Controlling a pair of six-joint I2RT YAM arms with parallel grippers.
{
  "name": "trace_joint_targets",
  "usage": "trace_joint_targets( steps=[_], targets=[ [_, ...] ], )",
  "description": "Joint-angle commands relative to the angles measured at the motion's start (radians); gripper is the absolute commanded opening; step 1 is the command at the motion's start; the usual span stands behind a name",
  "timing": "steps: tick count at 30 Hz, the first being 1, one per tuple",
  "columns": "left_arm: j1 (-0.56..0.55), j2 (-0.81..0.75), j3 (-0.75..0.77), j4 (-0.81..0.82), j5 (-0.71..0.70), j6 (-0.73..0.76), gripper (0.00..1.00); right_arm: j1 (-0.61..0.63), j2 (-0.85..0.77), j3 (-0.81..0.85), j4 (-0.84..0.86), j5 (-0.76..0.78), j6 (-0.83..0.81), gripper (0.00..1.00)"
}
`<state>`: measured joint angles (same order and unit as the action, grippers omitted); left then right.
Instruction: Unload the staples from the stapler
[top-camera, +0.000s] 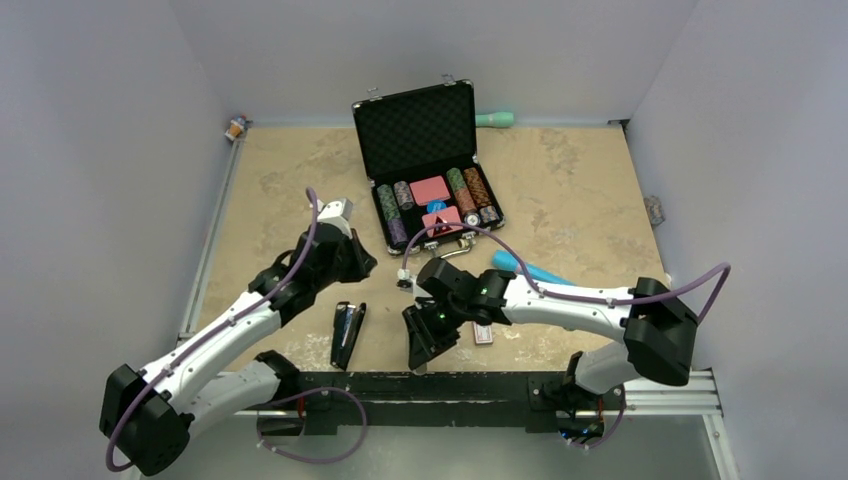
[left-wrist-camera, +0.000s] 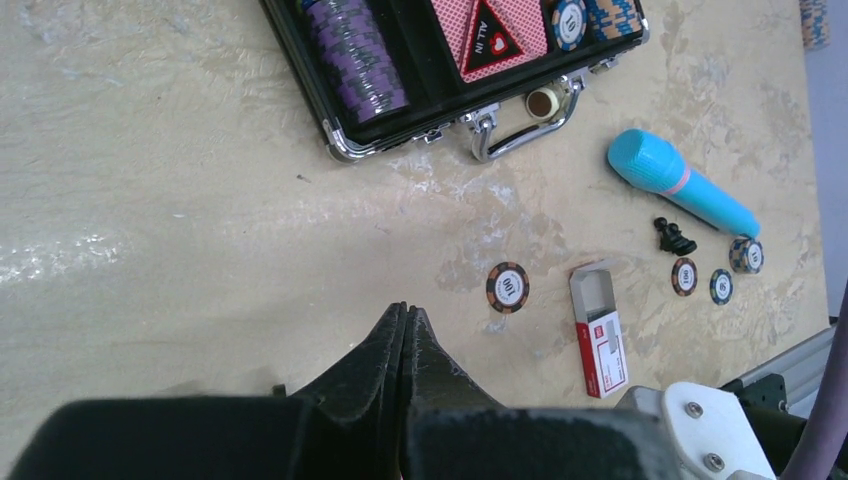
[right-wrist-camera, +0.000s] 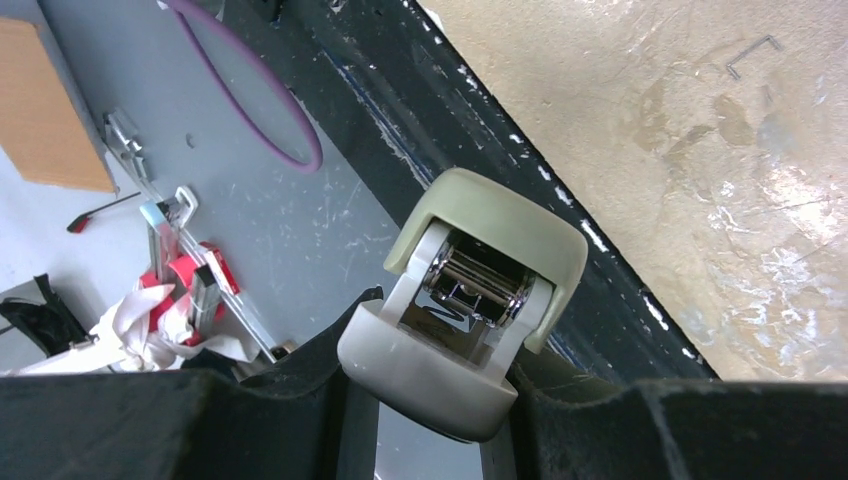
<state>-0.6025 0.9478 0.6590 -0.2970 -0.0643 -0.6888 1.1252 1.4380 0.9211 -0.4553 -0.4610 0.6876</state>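
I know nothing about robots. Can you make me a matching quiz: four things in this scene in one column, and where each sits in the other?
Things
1. slim black stapler
2. pale grey plastic staple remover
3. small red-and-white cardboard box
4. black poker chip case

Places
A. held in the right gripper
B. lid up, at the far side
C. lying near the table's front edge
D. beside a lone brown poker chip

Pairs: 1-C, 2-A, 3-D, 4-B
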Motion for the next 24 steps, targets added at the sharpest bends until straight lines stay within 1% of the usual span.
trace_joint_targets(
  steps=[1, 3, 4, 5, 6, 7, 9, 11, 13, 15, 18, 21, 24],
  targets=[
    [0.006, -0.026, 0.041, -0.063, -0.014, 0.033, 0.00, -0.002, 0.001, 0.022, 0.041, 0.040, -0.012, 0.00],
    [0.006, -0.039, 0.041, -0.076, 0.003, 0.041, 0.02, -0.004, -0.002, 0.034, 0.034, 0.067, -0.016, 0.00],
    [0.006, -0.047, 0.040, -0.084, 0.013, 0.048, 0.09, -0.004, -0.003, 0.040, 0.032, 0.076, -0.017, 0.00],
    [0.007, -0.054, 0.038, -0.091, 0.021, 0.053, 0.19, -0.006, -0.006, 0.043, 0.032, 0.086, -0.017, 0.00],
    [0.008, -0.064, 0.035, -0.098, 0.031, 0.059, 0.34, -0.008, -0.007, 0.045, 0.032, 0.094, -0.018, 0.00],
    [0.008, -0.077, 0.028, -0.103, 0.038, 0.063, 0.46, -0.009, -0.009, 0.045, 0.033, 0.102, -0.017, 0.00],
    [0.008, -0.110, 0.007, -0.111, 0.047, 0.066, 0.63, -0.014, -0.016, 0.047, 0.037, 0.118, -0.018, 0.00],
    [0.011, -0.149, -0.010, -0.120, 0.057, 0.064, 0.75, -0.017, -0.029, 0.044, 0.046, 0.133, -0.014, 0.00],
    [0.020, -0.187, -0.021, -0.125, 0.088, 0.063, 0.81, -0.023, -0.043, 0.045, 0.057, 0.149, -0.010, 0.00],
    [0.027, -0.217, -0.023, -0.128, 0.122, 0.065, 0.84, -0.029, -0.059, 0.042, 0.078, 0.160, -0.009, 0.00],
    [0.036, -0.248, -0.013, -0.161, 0.129, 0.074, 0.85, -0.038, -0.081, 0.039, 0.101, 0.165, -0.008, 0.00],
    [0.049, -0.268, -0.008, -0.189, 0.116, 0.084, 0.85, -0.051, -0.082, 0.046, 0.090, 0.190, -0.005, 0.00],
    [0.056, -0.284, -0.029, -0.172, 0.147, 0.073, 0.85, -0.064, -0.082, 0.045, 0.097, 0.193, -0.005, 0.00]
  ],
)
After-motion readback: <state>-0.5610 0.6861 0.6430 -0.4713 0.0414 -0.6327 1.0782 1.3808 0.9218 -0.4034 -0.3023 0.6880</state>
